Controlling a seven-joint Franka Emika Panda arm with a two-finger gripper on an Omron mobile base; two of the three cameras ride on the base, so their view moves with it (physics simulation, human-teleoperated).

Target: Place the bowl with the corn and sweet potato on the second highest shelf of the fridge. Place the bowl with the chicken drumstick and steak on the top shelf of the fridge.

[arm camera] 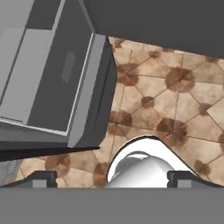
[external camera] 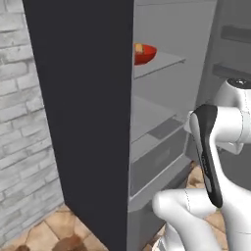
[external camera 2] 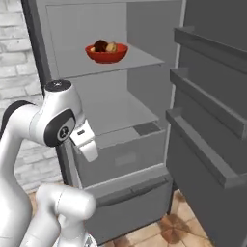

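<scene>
In the hand view the fingers [arm camera: 112, 179] are spread wide, one tip at 8 o'clock and one at 4 o'clock, holding and touching nothing, pointed down at the tiled floor [arm camera: 175, 100] beside the fridge's [arm camera: 52, 87] base. In the right base view a red bowl [external camera 2: 106, 52] with the corn [external camera 2: 100, 46] and sweet potato [external camera 2: 111, 47] sits on the second highest shelf [external camera 2: 140, 60], at 11 o'clock. No writing can be read.

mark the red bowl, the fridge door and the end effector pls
red bowl [external camera 2: 106, 56]: right base view, front wall.
fridge door [external camera 2: 212, 144]: right base view, lowest rail.
end effector [arm camera: 111, 178]: hand view, midway between the tips.
</scene>
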